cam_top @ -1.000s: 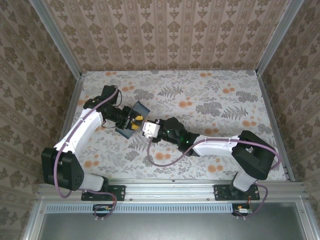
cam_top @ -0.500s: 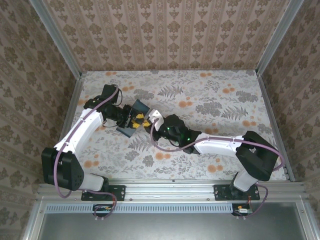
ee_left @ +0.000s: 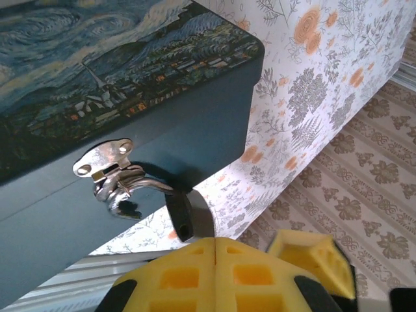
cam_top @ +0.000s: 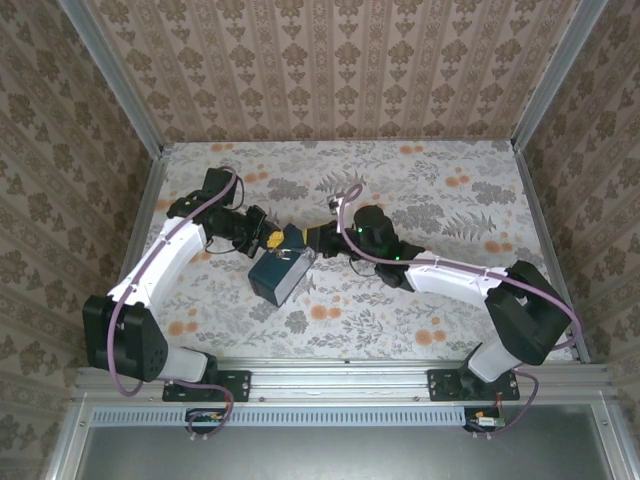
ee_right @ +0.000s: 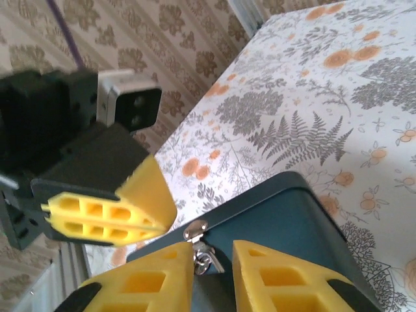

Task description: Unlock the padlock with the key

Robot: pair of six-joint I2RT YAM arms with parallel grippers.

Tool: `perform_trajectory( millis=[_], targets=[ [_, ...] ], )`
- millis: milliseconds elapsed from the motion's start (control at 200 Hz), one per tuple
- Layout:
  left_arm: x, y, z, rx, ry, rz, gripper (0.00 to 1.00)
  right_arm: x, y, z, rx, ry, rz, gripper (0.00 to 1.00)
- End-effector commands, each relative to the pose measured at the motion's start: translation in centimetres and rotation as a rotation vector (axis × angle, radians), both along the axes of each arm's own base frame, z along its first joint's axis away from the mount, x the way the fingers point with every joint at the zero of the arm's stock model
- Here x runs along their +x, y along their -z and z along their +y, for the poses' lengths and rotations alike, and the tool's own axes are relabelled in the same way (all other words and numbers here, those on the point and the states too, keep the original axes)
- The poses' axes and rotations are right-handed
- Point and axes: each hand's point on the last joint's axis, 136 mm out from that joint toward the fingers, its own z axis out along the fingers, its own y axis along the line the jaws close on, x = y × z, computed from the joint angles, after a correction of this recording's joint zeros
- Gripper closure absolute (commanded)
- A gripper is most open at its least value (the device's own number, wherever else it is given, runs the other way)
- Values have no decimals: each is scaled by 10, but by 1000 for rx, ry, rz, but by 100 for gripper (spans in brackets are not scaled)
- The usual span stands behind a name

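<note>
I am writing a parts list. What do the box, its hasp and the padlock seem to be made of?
Box: matte dark-blue painted sides, printed swirl lid; probably wood or board.
Hasp: bright metal, it glints.
Padlock: dark matte body, maybe coated metal; shiny metal shackle.

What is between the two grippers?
The hasp of the box, padlock hanging from it. The right wrist view shows the hasp between left gripper and right gripper.

Lab test booth: wallpapered panels [cam_top: 330, 70], aluminium framing [cam_top: 340, 378], floral-papered tabletop [cam_top: 440, 190].
</note>
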Motion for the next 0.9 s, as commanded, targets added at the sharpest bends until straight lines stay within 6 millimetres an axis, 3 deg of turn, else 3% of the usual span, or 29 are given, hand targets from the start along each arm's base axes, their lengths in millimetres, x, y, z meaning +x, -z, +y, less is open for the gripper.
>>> perform_trajectory(
  millis=[0,165,345,440,605,895],
  targets=[
    [4,-4,10,32,22,-51,100,-14,-1,-3,-26,-75,32,67],
    [19,-8,42,106,45,-127,100,-29,-2,1,-157,-220,-59,57],
    [11,25,66,233,145,-103,100,-48,15,8,-390,-364,-275,50],
    [11,35,64,226,158,-108,100,-54,21,13,-535,-356,-486,43],
    [19,44,64,245,178,-129,100,-57,30,27,-665,-365,-739,42],
    [11,54,50,253,239,-116,100,-44,50,42,-797,-369,-873,45]
  ],
)
